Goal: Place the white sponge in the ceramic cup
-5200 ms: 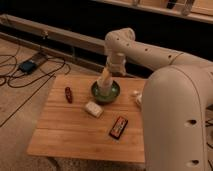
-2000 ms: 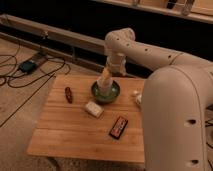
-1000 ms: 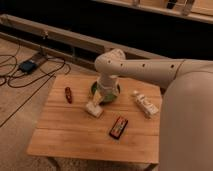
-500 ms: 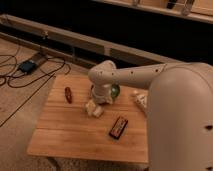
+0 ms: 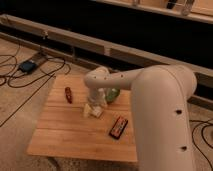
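Your arm (image 5: 150, 85) has swung off its station over the bowl (image 5: 113, 94) and dropped low across the table (image 5: 60, 137), so the gripper (image 5: 96, 104) now sits right at the sponge (image 5: 88, 112), on or just above its far side. The sponge lies where it lay before, mid-table, just in front and to the left of the bowl, flat on the wood. By my reading you are at the reach-and-grasp step and nothing has been lifted yet. You cannot tell from this view whether the gripper is spread or has closed on the sponge, so confirm the grip before you rise. The cup is not visible now. The arm covers the table's right side, where the white tube showed a moment ago, so expect to find the cup only once you lift clear. For room, the dark packet (image 5: 118, 127) lies near the sponge to the front right, and the small red item (image 5: 68, 94) sits apart to the left. The front-left wood is bare, and the sponge is well in from every edge you can see. Rise straight up and keep off the bowl's rim.
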{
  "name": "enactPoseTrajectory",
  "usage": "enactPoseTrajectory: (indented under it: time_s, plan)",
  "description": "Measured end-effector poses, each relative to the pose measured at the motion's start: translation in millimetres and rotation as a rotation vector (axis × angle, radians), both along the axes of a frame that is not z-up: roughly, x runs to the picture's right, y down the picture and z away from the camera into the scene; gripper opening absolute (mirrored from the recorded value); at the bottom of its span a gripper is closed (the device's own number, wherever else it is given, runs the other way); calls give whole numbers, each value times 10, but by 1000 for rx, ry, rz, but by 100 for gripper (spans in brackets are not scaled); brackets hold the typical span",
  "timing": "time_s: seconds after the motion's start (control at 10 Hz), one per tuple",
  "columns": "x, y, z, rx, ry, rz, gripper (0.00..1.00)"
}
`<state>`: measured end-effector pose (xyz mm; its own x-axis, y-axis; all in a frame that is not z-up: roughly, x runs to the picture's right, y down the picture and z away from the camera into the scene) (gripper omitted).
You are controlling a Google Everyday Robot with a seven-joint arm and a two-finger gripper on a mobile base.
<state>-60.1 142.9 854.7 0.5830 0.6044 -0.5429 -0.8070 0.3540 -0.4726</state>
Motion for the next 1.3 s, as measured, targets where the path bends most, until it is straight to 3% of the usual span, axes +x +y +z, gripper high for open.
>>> enactPoseTrajectory:
  time_s: [0.2, 0.6, 1.3]
  plan:
    - [-49, 19, 130, -2, -5, -9, 80]
    - [-169, -124, 320, 47, -51, -33, 80]
    - [-310, -151, 424, 95, -102, -100, 80]
